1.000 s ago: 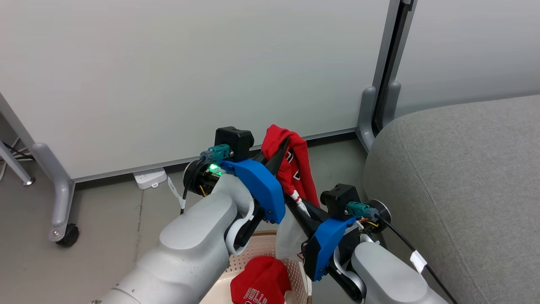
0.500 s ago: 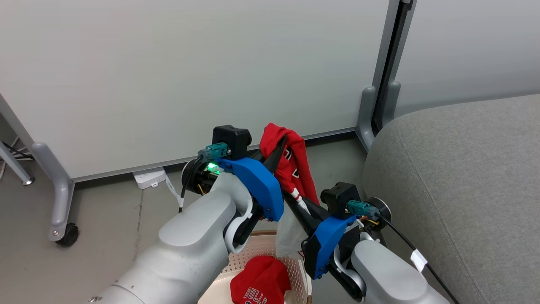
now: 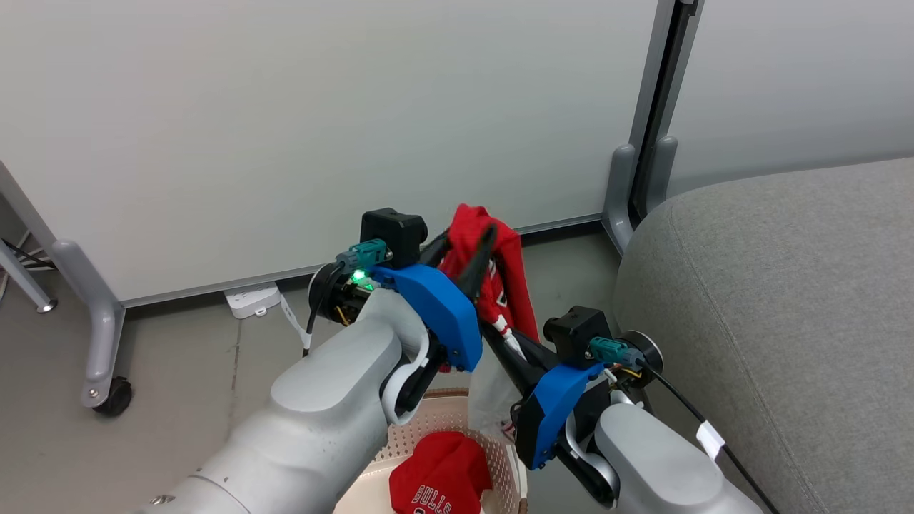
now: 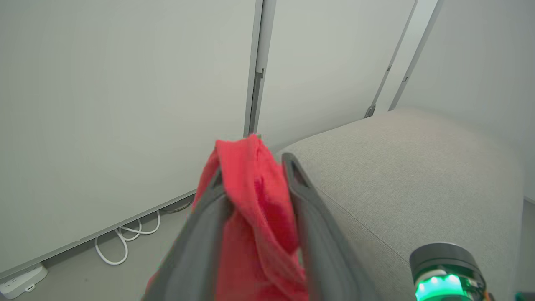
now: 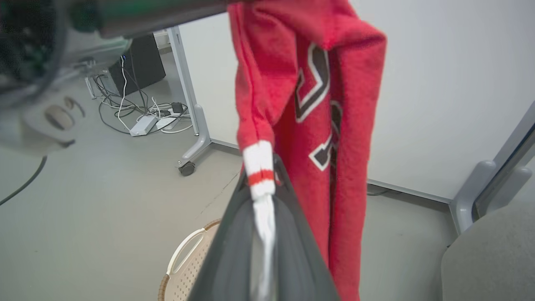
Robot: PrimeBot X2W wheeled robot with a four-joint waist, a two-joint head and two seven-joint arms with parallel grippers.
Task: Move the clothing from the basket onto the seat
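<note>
You have no clothing on the visible seat (image 3: 771,285) yet. The basket (image 3: 428,432), on the floor beside it, holds the BULLS garment (image 3: 439,482). The other garment (image 3: 510,285) hangs above the basket. Your right tool (image 5: 262,179) pinches its white hem. Your left tool (image 3: 468,239) stands parted, with cloth draped between.

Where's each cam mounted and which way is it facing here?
Head: on the head, facing forward-down at seat and basket; both forearms, left gripper and right gripper show.
Left wrist: along its own fingers toward the seat.
Right wrist: along its own fingers, over the basket, toward the wall.
Shared: all three show the red garment.
</note>
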